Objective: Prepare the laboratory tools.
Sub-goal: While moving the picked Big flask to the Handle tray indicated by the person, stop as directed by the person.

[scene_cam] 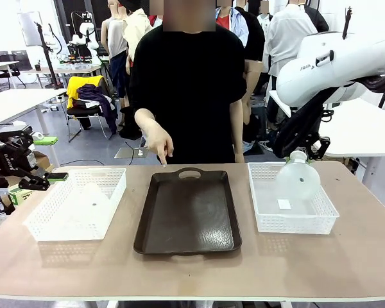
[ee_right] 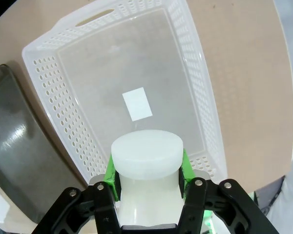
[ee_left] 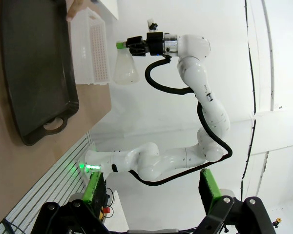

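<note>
A translucent whitish flask (scene_cam: 297, 179) hangs upright just above the right white basket (scene_cam: 294, 224). My right gripper (scene_cam: 299, 153) is shut on its neck. In the right wrist view the green pads (ee_right: 111, 171) clamp the flask (ee_right: 145, 152) over the basket's floor (ee_right: 102, 73). The left wrist view shows the same flask (ee_left: 124, 69) held by the right gripper (ee_left: 123, 45) from afar. A second flask (scene_cam: 90, 197) stands faintly visible inside the left basket (scene_cam: 51, 231). My left gripper (scene_cam: 48, 158) is open and empty, off the table's left edge beside that basket; its fingers (ee_left: 95, 187) are spread wide.
A dark brown tray (scene_cam: 187, 215) lies between the two baskets, bare. The person stands at the far side, one hand (scene_cam: 159, 146) pointing down at the tray's far left corner. A white sticker (ee_right: 137, 104) lies on the right basket's floor.
</note>
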Action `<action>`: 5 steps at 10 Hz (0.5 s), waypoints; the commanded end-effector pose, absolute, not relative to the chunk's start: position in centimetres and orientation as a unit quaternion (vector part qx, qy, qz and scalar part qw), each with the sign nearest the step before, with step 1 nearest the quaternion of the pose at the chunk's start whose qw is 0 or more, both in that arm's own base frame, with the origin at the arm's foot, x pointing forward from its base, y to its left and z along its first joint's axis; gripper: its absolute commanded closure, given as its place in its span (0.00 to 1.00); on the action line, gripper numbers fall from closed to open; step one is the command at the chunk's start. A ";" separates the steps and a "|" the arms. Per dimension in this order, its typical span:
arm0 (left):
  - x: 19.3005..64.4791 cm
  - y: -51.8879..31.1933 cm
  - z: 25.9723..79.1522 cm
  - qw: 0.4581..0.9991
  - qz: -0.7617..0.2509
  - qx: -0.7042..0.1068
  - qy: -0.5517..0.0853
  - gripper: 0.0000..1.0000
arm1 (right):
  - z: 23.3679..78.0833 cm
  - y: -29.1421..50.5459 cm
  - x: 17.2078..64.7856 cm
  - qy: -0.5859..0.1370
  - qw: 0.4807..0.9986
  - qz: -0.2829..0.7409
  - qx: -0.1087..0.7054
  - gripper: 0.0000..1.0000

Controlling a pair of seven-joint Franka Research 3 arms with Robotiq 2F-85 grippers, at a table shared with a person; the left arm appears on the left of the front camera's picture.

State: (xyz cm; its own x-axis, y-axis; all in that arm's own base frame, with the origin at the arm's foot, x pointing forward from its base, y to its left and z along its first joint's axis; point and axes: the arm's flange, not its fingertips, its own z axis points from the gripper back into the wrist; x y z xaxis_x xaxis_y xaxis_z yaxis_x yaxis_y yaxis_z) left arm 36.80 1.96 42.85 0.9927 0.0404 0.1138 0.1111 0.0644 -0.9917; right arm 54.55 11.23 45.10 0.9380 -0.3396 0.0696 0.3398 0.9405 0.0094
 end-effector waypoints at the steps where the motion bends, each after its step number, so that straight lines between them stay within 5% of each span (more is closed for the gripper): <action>1: 36.8 2.0 43.1 0.727 -0.025 -0.683 -0.059 0.00 | 44.8 11.0 54.7 -0.033 0.985 -0.172 -0.002 1.00; 5: 36.8 2.0 43.1 0.727 -0.025 -0.683 -0.059 0.00 | 44.8 11.0 54.7 -0.033 0.985 -0.172 -0.002 1.00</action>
